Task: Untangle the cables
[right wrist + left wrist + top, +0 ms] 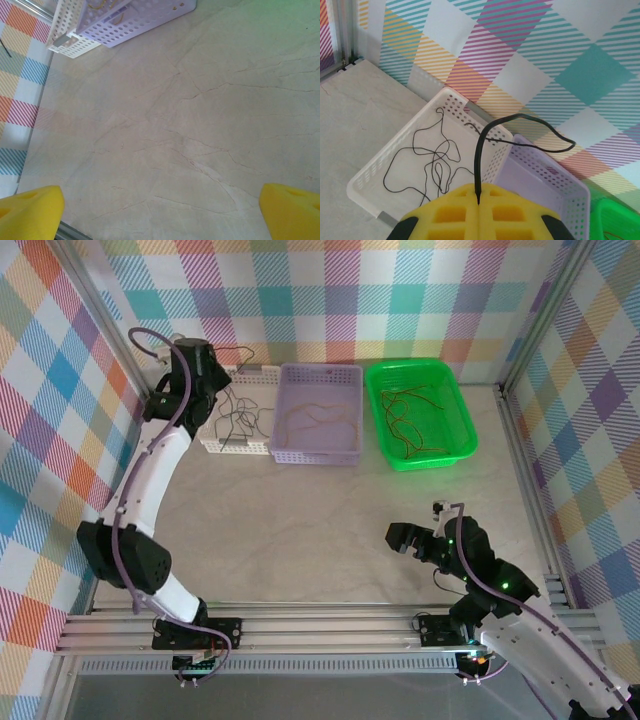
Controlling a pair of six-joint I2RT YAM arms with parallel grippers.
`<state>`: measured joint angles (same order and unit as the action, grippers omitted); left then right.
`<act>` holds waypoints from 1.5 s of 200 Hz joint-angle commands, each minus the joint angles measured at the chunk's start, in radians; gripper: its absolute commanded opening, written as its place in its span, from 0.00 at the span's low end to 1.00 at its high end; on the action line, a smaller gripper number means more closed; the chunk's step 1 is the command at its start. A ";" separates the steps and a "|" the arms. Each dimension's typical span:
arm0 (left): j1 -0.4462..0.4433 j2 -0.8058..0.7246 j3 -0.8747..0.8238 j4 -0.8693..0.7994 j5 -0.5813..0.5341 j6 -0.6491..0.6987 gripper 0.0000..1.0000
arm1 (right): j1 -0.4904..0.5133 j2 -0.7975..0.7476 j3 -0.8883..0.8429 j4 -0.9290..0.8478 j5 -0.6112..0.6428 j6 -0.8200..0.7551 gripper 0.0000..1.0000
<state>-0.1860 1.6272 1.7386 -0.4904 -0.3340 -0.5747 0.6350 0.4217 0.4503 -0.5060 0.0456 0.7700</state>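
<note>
The left fingers (478, 212) are clenched on a black cable (477, 170) that loops up ahead of them. Beyond their tips, more black cables (435, 165) lie tangled in the white basket (365, 175). To its right are the lilac basket (315, 452) with orange-brown cables (320, 418), then the green basket (425, 462) with reddish-brown cables (405, 425). The right fingers (31, 212) are released, spread wide above bare desk (200, 125).

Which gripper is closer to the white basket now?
Left. The left gripper hangs high above the white basket, jaws shut on a black cable; the right gripper is far off over the table.
</note>
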 commanded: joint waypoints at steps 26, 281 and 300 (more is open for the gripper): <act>0.024 0.183 0.175 0.003 -0.047 -0.025 0.00 | 0.004 0.047 -0.007 0.061 0.012 -0.030 1.00; 0.098 0.905 0.738 -0.097 -0.116 -0.066 0.00 | 0.003 0.376 0.042 0.204 -0.013 -0.097 1.00; 0.098 0.907 0.709 -0.099 -0.111 -0.078 0.00 | 0.003 0.402 0.045 0.213 -0.029 -0.097 1.00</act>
<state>-0.0956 2.5206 2.4523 -0.5751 -0.4313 -0.6327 0.6350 0.8005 0.4656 -0.3397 0.0448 0.6792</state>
